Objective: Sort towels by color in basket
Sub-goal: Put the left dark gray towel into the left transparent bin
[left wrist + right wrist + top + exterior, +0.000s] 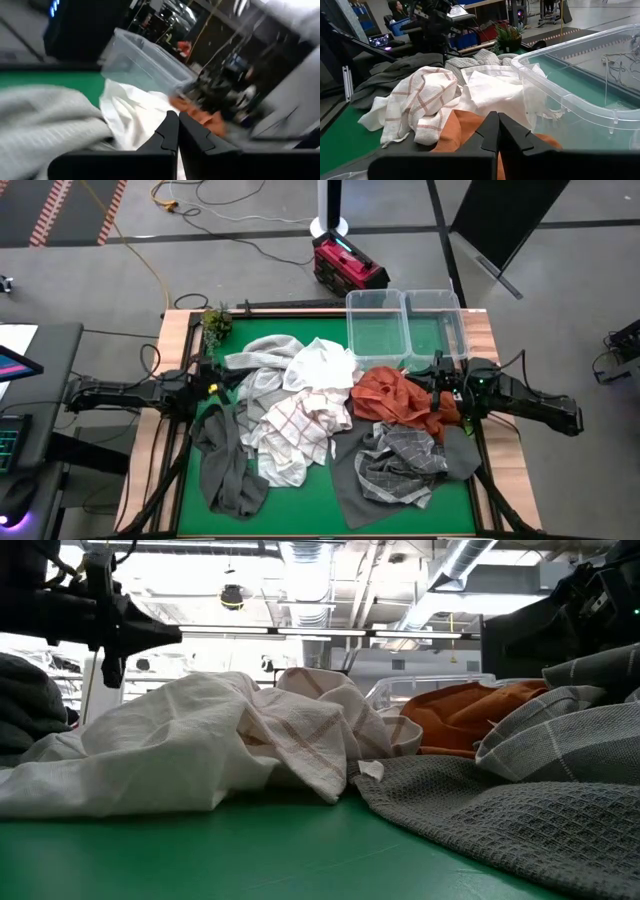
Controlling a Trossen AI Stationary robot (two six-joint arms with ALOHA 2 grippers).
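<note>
The towels lie heaped across the middle of the green table (400, 515): a plain white towel (322, 365) at centre, a red-checked towel (295, 425) just below it, a rust-orange towel (400, 400) to its right, dark grey towels (225, 465) at lower left and lower right. Two clear bins (405, 325) sit at the upper right, beside the orange one. The left gripper (210, 385) hovers clenched and empty at the pile's left edge; the right gripper (440, 385), also clenched on nothing, hangs over the orange towel.
</note>
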